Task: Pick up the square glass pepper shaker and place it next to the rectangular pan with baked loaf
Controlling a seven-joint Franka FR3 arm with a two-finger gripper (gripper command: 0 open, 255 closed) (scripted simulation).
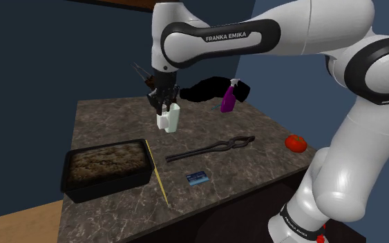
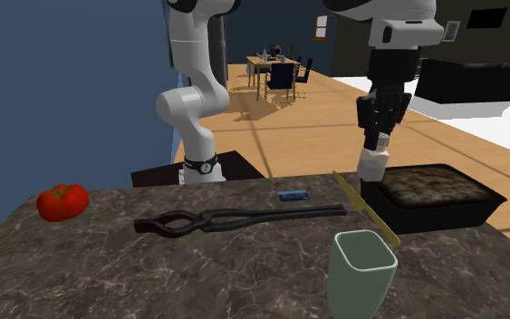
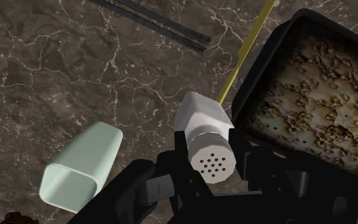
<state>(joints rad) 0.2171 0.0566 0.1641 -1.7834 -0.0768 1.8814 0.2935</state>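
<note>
The pepper shaker (image 2: pixel 371 164), drawn white with a perforated cap (image 3: pixel 212 162), hangs upright a little above the dark marble tabletop. My gripper (image 2: pixel 377 136) is shut on its top. In the wrist view the shaker (image 3: pixel 202 124) sits clasped between the black fingers, close beside the near corner of the pan. The black rectangular pan (image 1: pixel 106 168) holds a brown baked loaf and lies toward the shoulder view's left; in the second exterior view the pan (image 2: pixel 438 201) lies just right of the shaker. In the shoulder view my gripper (image 1: pixel 164 98) holds the shaker (image 1: pixel 162 124) above the table's middle.
A pale green cup (image 2: pixel 363 272) stands beside the shaker (image 1: pixel 175 114). A thin yellow knife (image 1: pixel 161 181) lies along the pan's side. Black tongs (image 1: pixel 210 148), a blue card (image 1: pixel 197 177), a tomato (image 1: pixel 296 143) and a purple spray bottle (image 1: pixel 229 96) share the table.
</note>
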